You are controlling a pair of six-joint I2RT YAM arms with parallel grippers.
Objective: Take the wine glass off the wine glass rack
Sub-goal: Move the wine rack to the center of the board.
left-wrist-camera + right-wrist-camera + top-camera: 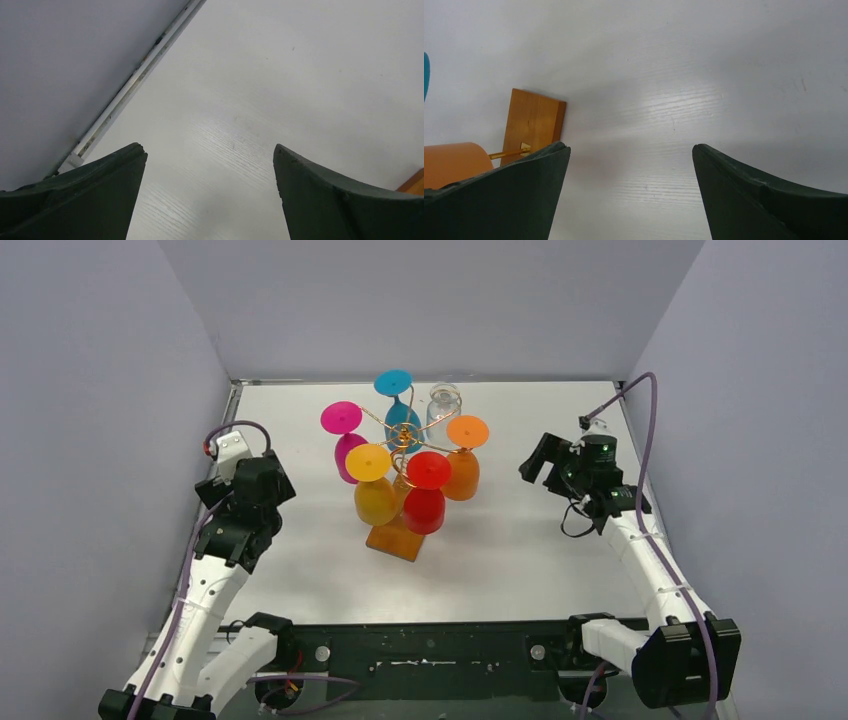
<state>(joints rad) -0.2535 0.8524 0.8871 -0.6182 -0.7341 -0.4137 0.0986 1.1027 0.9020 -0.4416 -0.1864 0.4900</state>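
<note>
Left pincer (208, 148) and right pincer (631, 146) gape apart; only overhead shows the wine glass rack (393, 540) whole.

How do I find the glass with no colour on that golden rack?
Look in the middle of the white table for the gold wire wine glass rack hung with bright glasses. At its far side, between the teal glass and the orange glass, is the clear glass. It alone is see-through.
</note>
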